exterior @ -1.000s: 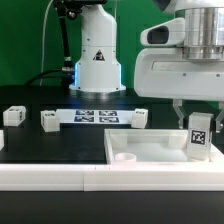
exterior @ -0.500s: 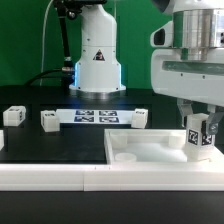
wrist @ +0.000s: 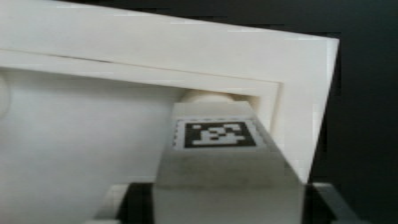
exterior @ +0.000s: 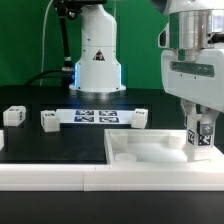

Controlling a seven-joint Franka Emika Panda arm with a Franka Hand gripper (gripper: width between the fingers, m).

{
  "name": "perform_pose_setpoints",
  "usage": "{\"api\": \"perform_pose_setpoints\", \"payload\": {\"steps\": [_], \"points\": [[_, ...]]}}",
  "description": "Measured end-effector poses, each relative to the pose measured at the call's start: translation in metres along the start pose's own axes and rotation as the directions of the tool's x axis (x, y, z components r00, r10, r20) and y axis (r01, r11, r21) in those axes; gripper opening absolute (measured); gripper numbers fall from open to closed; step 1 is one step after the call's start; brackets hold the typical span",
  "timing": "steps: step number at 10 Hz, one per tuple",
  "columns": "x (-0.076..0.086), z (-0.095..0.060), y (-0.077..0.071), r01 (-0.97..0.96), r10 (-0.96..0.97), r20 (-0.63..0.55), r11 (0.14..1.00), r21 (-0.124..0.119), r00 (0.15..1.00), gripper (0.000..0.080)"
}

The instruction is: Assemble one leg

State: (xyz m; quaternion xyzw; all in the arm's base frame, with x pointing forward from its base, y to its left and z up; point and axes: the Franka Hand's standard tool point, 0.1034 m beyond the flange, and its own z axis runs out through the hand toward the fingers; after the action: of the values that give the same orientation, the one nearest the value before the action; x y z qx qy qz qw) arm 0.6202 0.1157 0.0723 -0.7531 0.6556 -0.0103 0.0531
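Observation:
My gripper (exterior: 203, 128) is shut on a leg (exterior: 202, 138), a short white square post with a black-and-white tag on its side. I hold it upright over the front right corner of the large white panel (exterior: 150, 150). In the wrist view the leg (wrist: 222, 150) stands between my fingers (wrist: 128, 200), its end near a recess (wrist: 217, 99) in the panel's corner. Whether the leg touches the panel, I cannot tell. Three more legs lie on the black table: one at the exterior view's left (exterior: 13, 115), one beside it (exterior: 48, 119) and one further right (exterior: 140, 118).
The marker board (exterior: 96, 116) lies flat on the table behind the legs. The arm's white base (exterior: 97, 55) stands behind it. A white rail (exterior: 60, 178) runs along the table's front edge. The panel has a round recess (exterior: 127, 157) near its front left corner.
My gripper has stayed over the panel's front right corner with the leg in it.

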Motion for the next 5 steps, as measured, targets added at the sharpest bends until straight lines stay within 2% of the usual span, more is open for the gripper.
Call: {"api": "perform_pose_setpoints", "payload": {"steps": [1, 2, 3, 4, 5], "points": [[-0.0002, 0.0, 0.0, 0.004, -0.004, 0.0, 1.0, 0.0, 1.0, 0.0471], [-0.0003, 0.0, 0.0, 0.009, -0.009, 0.0, 1.0, 0.0, 1.0, 0.0593], [-0.0003, -0.0005, -0.0004, 0.084, -0.084, 0.0, 0.996, 0.001, 0.996, 0.0593], [-0.0007, -0.0012, -0.0015, 0.119, -0.119, 0.0, 0.993, 0.003, 0.993, 0.0637], [-0.001, -0.0011, -0.0015, 0.235, -0.235, -0.002, 0.972, 0.002, 0.972, 0.0647]]}}
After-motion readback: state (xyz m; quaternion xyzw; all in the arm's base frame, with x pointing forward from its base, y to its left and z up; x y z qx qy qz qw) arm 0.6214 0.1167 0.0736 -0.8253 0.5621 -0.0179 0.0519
